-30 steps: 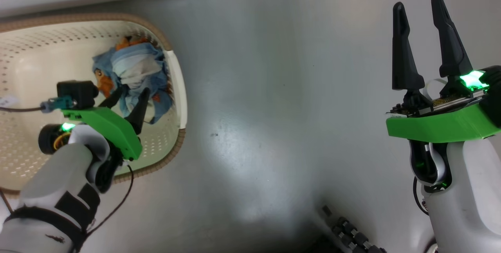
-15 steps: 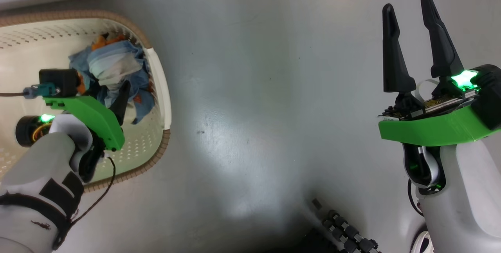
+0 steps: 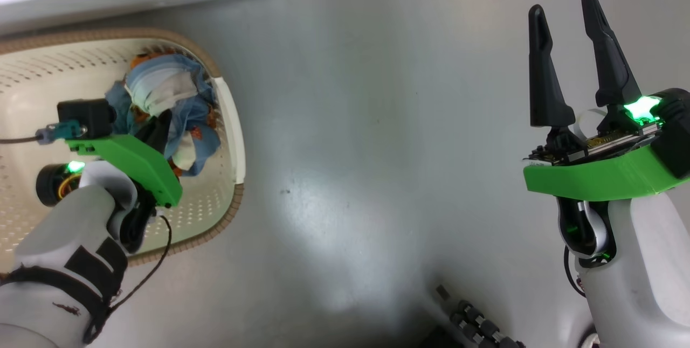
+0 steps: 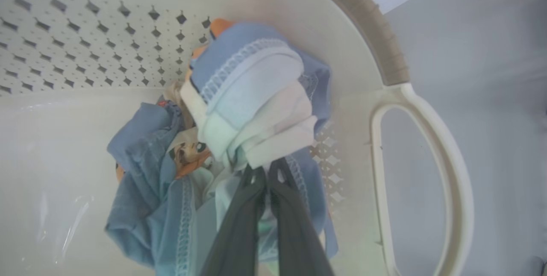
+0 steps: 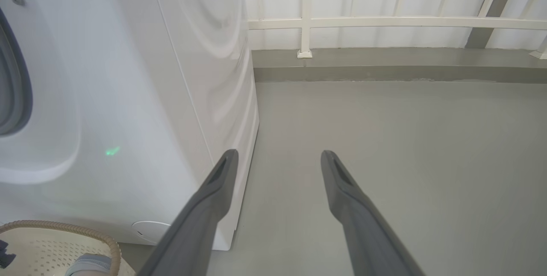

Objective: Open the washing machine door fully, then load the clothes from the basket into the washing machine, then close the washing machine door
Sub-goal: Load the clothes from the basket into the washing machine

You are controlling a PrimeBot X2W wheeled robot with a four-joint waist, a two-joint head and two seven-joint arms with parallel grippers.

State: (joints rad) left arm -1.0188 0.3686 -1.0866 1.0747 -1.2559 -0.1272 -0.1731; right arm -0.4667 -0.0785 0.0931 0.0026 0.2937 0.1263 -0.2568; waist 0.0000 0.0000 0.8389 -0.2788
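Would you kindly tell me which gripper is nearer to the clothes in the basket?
Left. The left gripper is down inside the basket, shut on the clothes. The right gripper hangs open above the floor, far off to the basket's right.

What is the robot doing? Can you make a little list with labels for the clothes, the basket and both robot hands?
clothes: bunched blue, white and orange pile inside the basket
basket: cream with a brown rim, on the floor close to the washing machine
left gripper: down in the basket, shut on the clothes
right gripper: open, empty, held over bare floor
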